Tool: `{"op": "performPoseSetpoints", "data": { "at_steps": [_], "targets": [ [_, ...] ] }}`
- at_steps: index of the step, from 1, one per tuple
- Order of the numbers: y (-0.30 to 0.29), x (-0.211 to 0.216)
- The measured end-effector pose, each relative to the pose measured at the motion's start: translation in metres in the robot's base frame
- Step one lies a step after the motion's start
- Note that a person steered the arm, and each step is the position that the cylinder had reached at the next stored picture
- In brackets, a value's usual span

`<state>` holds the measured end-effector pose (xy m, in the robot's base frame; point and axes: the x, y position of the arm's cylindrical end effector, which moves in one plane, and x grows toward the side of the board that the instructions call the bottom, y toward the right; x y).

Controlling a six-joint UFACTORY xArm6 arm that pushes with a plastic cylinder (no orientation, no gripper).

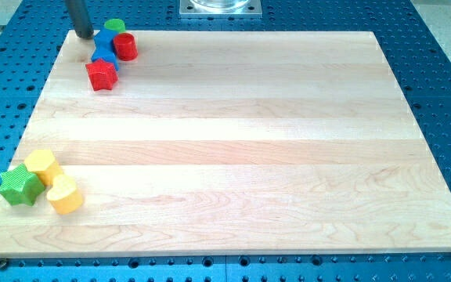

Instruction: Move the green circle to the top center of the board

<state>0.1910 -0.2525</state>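
The green circle [115,26] sits at the board's top left edge, touching a blue block [104,46] below it and a red cylinder [125,46] to its lower right. A red star [101,74] lies just below the blue block. My tip [84,34] is a dark rod end at the top left corner, a short way to the left of the green circle and not touching it.
A green star [19,186], a yellow hexagon-like block [43,164] and a yellow heart [65,194] cluster at the view's bottom left. The wooden board [241,141] lies on a blue perforated table. A metal arm base [221,7] stands above the top center.
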Motion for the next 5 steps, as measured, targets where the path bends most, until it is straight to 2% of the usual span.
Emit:
{"op": "performPoseSetpoints", "data": {
  "at_steps": [2, 4, 5],
  "targets": [
    [0.124, 0.014],
    [0.076, 0.017],
    [0.089, 0.017]
  ]
}}
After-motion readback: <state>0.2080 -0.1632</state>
